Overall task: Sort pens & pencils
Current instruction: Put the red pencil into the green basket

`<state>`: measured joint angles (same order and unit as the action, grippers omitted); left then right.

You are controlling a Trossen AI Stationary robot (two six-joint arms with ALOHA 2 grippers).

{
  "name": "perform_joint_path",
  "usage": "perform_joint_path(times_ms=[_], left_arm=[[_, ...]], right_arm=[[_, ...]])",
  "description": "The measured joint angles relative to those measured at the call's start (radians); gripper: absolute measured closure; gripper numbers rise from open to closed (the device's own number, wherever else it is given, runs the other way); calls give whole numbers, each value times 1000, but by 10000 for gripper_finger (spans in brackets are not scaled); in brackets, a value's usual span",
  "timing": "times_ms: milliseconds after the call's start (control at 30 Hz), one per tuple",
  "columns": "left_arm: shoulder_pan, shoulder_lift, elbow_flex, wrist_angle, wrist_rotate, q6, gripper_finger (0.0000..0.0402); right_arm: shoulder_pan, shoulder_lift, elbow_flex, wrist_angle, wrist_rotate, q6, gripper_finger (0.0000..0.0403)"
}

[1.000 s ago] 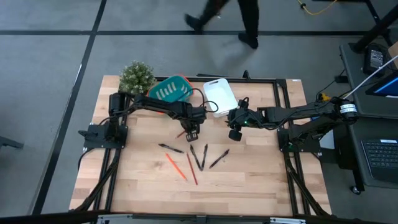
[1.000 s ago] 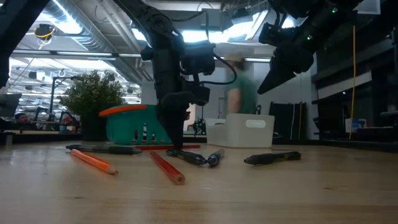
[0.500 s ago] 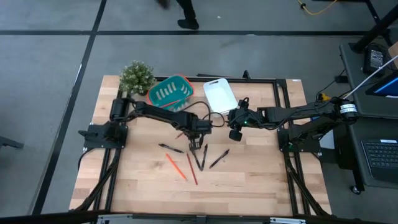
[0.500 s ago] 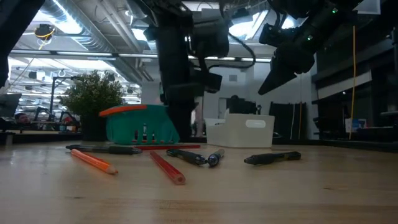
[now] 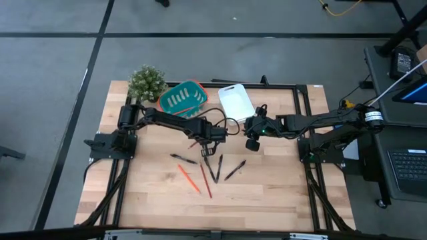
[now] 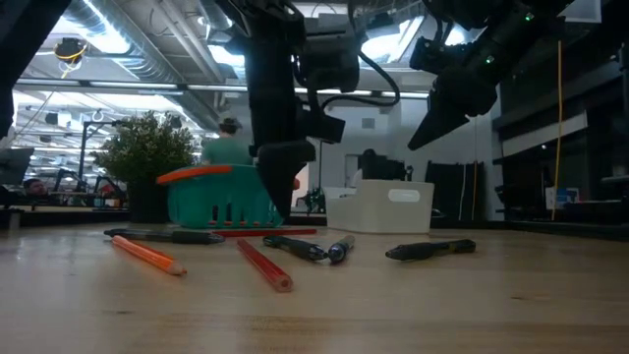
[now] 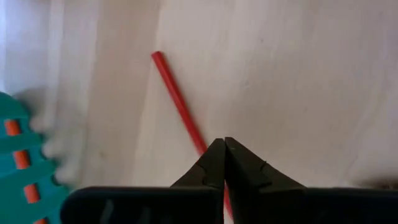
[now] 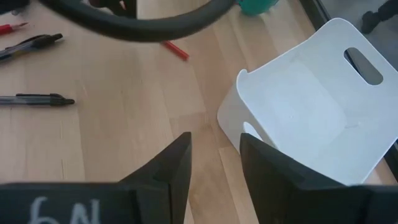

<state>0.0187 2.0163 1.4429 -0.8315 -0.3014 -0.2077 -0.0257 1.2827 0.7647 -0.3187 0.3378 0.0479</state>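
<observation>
Right now I have the left gripper (image 5: pixel 209 148) poised above a red pencil (image 7: pixel 180 109) lying near the teal basket (image 5: pixel 182 97), its fingers pressed together and empty. Most pens (image 5: pixel 233 171) and pencils (image 5: pixel 189 179) lie unsorted mid-table. Next, I judge, it must spread and descend. The right gripper (image 5: pixel 251 143) waits beside the white bin (image 5: pixel 235 101), fingers apart. No readable labels.

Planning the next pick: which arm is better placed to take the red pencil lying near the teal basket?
Left, probably. The left gripper, fingers shut, hangs right over that red pencil; the right gripper waits open beside the white bin.
</observation>
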Motion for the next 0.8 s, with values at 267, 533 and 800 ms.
perform_joint_path(times_ms=[267, 533, 800], left_arm=[[0, -2, -2, 1, -4, 26, 339], [10, -2, -2, -4, 0, 0, 288], [59, -3, -2, -19, 1, -53, 288]], right_arm=[[0, 0, 0, -3, 0, 0, 264], [0, 0, 0, -6, 0, 1, 264], [0, 0, 0, -9, 0, 4, 264]])
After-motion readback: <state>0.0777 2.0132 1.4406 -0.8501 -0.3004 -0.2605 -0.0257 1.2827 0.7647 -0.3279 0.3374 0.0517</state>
